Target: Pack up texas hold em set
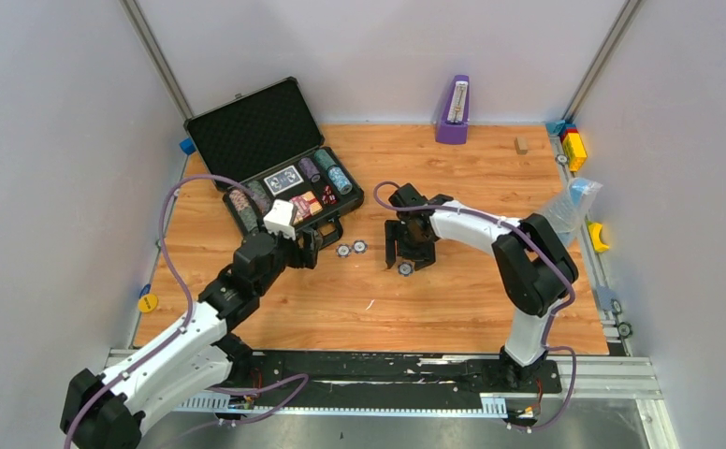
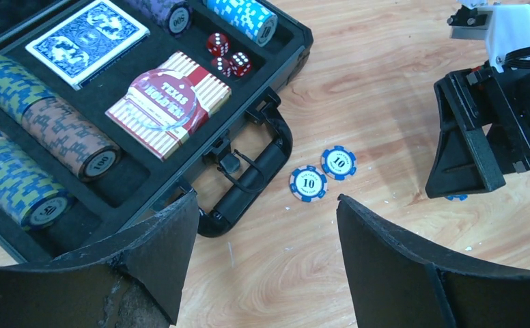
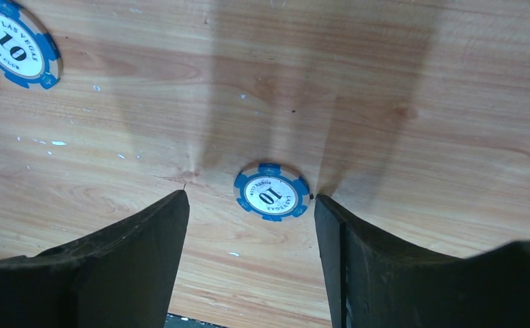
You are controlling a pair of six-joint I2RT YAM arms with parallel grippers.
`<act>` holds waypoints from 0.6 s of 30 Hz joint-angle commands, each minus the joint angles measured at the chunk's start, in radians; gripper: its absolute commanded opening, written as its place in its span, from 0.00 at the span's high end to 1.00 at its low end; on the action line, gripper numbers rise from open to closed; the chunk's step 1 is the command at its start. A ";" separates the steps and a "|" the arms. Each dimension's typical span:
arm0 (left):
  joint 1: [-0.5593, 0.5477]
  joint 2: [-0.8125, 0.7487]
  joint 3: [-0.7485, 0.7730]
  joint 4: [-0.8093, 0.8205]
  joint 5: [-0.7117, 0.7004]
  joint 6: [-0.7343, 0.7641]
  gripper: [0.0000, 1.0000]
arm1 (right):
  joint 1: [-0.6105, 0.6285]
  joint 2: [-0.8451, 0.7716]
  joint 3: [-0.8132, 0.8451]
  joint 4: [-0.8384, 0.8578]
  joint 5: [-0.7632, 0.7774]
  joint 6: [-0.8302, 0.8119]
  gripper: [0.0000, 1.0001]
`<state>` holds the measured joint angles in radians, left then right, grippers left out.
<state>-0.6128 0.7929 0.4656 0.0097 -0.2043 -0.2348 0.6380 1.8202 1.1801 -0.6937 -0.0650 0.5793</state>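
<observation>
The case (image 1: pixel 247 131) lies open at the back left of the table (image 1: pixel 471 299), lid tipped back. Chip rolls (image 2: pixel 64 137), decks (image 2: pixel 88 31) and red dice (image 2: pixel 225 55) sit bedded in its foam. The left gripper (image 2: pixel 262 212) hangs just in front of the case's handle (image 2: pixel 248 184), jaws spread wide with nothing between them. Just right of that handle, two blue chips (image 2: pixel 309 183) lie flat, side by side. Farther right of the case, the right gripper (image 3: pixel 250 201) is low over a third chip (image 3: pixel 272 191). Its jaws are parted either side of the chip, one finger (image 3: pixel 358 260) close against its edge, not yet pinching.
</observation>
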 commanded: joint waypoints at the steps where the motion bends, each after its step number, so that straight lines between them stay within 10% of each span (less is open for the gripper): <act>1: 0.000 -0.093 -0.053 0.106 -0.027 0.011 0.18 | -0.003 0.057 0.024 -0.028 0.045 0.010 0.32; 18: 0.000 -0.157 -0.063 0.081 -0.018 -0.008 0.18 | 0.047 0.198 0.109 -0.233 0.299 0.030 0.37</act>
<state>-0.6128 0.6521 0.3943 0.0620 -0.2127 -0.2371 0.6735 1.9312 1.3186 -0.8757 0.1043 0.6006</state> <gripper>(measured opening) 0.815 0.646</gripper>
